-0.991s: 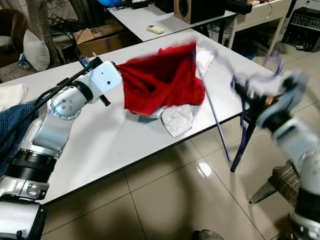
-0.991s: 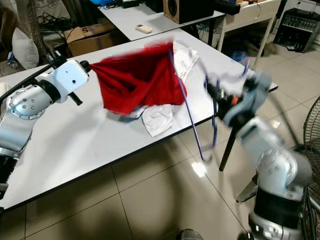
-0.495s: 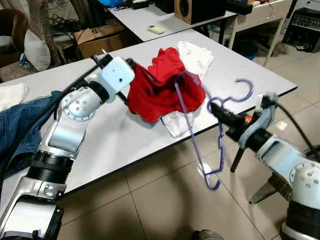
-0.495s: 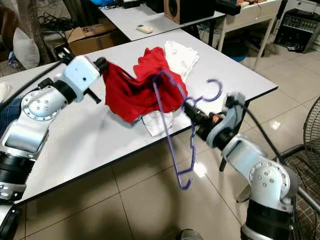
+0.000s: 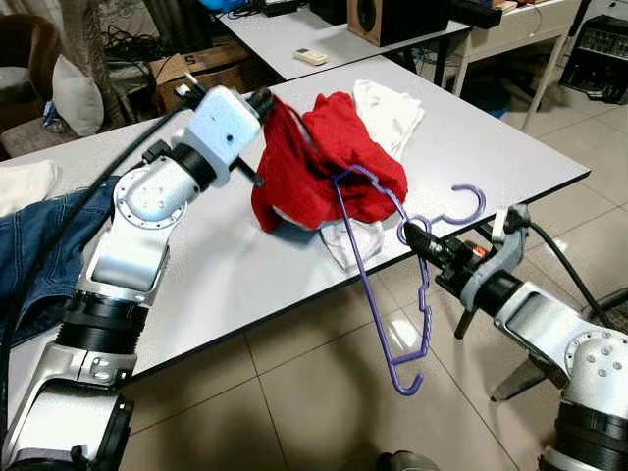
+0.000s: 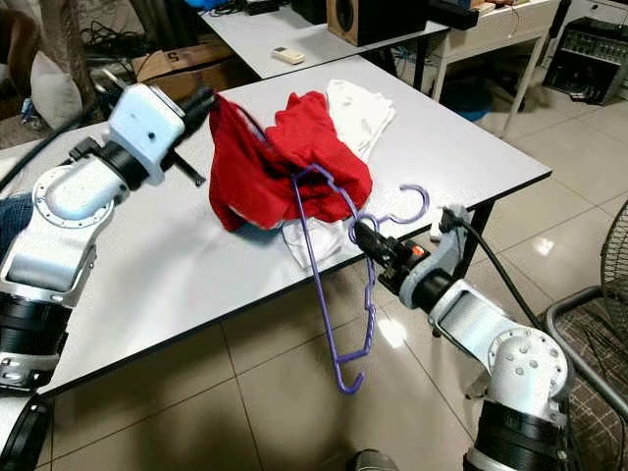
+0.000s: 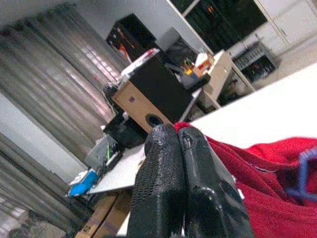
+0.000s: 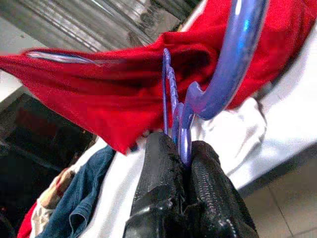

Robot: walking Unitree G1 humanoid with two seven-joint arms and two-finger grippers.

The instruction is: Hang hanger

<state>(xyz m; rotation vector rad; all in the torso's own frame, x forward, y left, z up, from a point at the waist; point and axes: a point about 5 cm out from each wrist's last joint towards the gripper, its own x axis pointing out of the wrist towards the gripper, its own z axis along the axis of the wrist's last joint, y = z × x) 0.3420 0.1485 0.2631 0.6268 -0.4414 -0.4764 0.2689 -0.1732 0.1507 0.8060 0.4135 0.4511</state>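
One purple plastic hanger point(image 5: 378, 265) in play. Right gripper point(image 5: 416, 235) is clamping it at the neck, fingers point(image 8: 163, 163) pressed together on the purple bar just below the hook. The hook is curling up beside the gripper, over the table's near edge, and the triangular body is hanging tilted off that edge toward the tiled floor point(image 5: 314, 392). One shoulder of the hanger is reaching up against the red cloth.

One red garment point(image 5: 319, 162), bunched on the white table point(image 5: 226, 265). Left gripper point(image 6: 204, 98) is pinching its upper edge, fingers point(image 7: 168, 168) squeezed together on the fabric and lifting that corner above the tabletop.

Other cloth: one white garment point(image 5: 388, 108) lying flat behind the red one, one more white piece point(image 5: 353, 240) sticking out from under it at the table edge, one pair of blue jeans point(image 5: 34, 245) on the table's left end, one pale item point(image 5: 25, 182) beyond that.

Second white table point(image 5: 324, 34) behind is carrying one white remote point(image 5: 310, 57) and one wood-sided speaker point(image 5: 378, 15). One cardboard box point(image 5: 191, 74) on the floor between the tables, with dark print on it. One pillow point(image 5: 77, 96) at far left. No legible brands or labels.
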